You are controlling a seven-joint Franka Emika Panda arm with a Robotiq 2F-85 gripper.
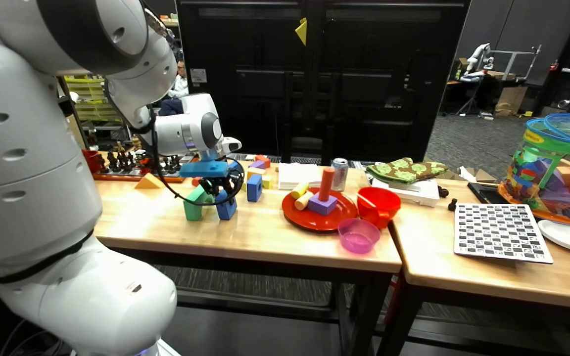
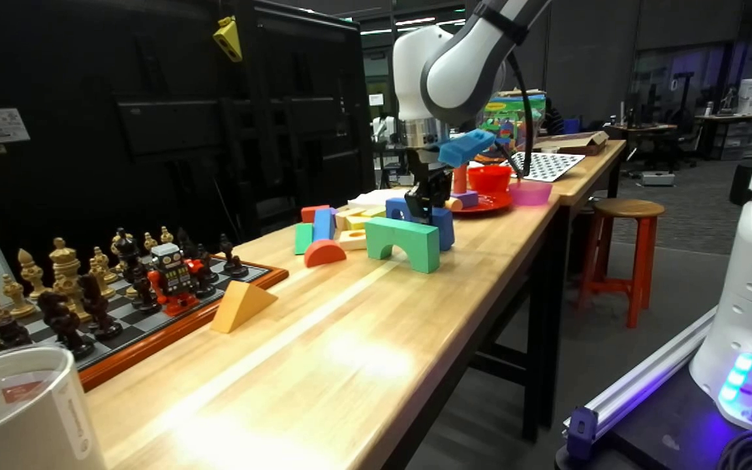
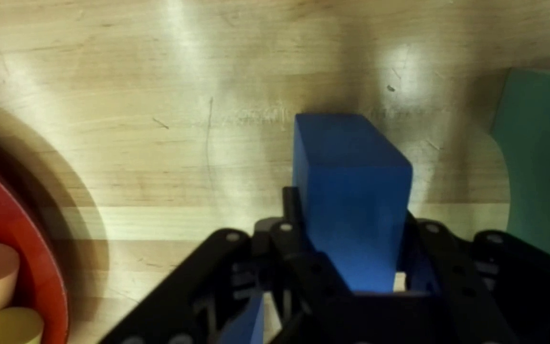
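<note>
- Green arch block (image 1: 193, 211): on the wooden table (image 1: 141, 217), just left of the blue block (image 1: 226, 210) in an exterior view.
- Gripper (image 3: 350, 205): jaws drawn in against both sides of the blue block, holding it.
- Blue block: plain, flat-faced, square-edged; standing on the table, long axis upright, one flat end up.
- Second blue block (image 1: 251, 192): apart, to the right.

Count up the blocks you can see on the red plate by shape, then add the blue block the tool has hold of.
Cylinders on the red plate: 3 (red, yellow, tan)
Purple block: 1
Blue block in the tool: 1
Total: 5
</note>
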